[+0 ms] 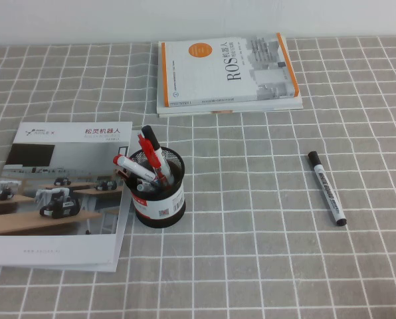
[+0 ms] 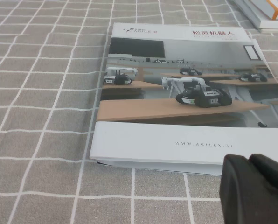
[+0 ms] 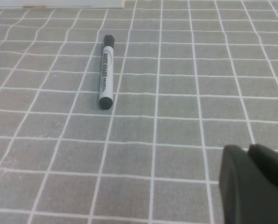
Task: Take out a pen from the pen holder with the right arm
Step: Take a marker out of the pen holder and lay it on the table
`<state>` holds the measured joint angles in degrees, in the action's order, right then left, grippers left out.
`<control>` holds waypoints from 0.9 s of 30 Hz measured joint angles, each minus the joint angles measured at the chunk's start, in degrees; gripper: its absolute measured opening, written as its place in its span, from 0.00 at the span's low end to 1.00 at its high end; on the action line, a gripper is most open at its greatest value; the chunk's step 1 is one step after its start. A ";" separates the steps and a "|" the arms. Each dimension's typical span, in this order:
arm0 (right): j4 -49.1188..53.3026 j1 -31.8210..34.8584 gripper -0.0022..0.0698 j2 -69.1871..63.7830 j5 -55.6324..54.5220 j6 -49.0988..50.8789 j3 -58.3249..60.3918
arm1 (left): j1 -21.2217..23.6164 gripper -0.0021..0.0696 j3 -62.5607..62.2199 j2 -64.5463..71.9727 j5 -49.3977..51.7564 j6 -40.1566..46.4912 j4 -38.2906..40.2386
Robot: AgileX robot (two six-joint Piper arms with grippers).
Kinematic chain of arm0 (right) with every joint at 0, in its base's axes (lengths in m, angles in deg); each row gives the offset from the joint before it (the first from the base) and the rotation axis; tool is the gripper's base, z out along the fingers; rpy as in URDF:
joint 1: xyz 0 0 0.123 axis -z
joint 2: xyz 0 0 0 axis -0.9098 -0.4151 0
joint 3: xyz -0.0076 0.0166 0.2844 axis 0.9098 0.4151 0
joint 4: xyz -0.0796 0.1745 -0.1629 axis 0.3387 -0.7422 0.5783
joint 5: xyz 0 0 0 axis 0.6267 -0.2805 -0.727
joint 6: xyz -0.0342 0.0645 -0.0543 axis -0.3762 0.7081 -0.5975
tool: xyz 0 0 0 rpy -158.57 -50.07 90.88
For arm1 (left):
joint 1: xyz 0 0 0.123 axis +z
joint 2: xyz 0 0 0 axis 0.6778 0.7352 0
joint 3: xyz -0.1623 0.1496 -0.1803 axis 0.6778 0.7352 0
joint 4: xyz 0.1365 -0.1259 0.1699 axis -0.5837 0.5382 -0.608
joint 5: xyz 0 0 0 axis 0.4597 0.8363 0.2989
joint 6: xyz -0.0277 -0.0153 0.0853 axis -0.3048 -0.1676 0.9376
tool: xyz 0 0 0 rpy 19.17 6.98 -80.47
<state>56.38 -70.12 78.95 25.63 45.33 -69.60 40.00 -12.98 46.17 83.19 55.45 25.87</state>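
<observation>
While its two dark tips sit pressed together on nothing, the right gripper (image 3: 247, 151) hangs low over the grey checked tablecloth (image 3: 176, 116), near a loose black-capped whiteboard marker (image 3: 106, 72) that lies flat on the cloth. The left gripper (image 2: 250, 159), likewise closed and empty, sits just off the near edge of a white robot brochure (image 2: 176, 93). The task's black mesh pen holder (image 1: 159, 199) stands upright just beside that brochure, well apart from the loose marker, with several red- and black-capped markers (image 1: 151, 149) leaning in it; a stack of white and orange books (image 1: 228, 70) lies beyond. To draw a pen well, I judge the right gripper should open, come over the holder, close on the tallest cap standing clear of its neighbours, and lift along that pen's lean so that the light holder neither tips nor rises with it. Only the high view shows the holder and its pens, yet it shows neither arm; only the wrist views show the grippers.
</observation>
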 joint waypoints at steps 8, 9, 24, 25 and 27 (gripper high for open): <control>0.00 0.00 0.01 0.00 0.00 0.00 0.00 | 0.00 0.02 0.00 0.00 0.00 0.00 0.00; 0.00 0.00 0.01 0.00 0.00 0.00 0.00 | 0.00 0.02 0.00 0.00 0.00 0.00 0.00; -5.37 0.00 0.01 0.00 -0.95 0.00 0.00 | 0.00 0.02 0.00 0.00 0.00 0.00 0.00; -6.88 0.00 0.01 0.00 -1.38 0.00 0.00 | 0.00 0.02 0.00 0.00 0.00 0.00 0.00; -10.12 0.00 0.01 0.00 -2.86 0.00 0.00 | 0.00 0.02 0.00 0.00 0.00 0.00 0.00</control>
<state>46.26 -70.12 78.95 22.77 45.33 -69.60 40.00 -12.98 46.17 83.19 55.45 25.87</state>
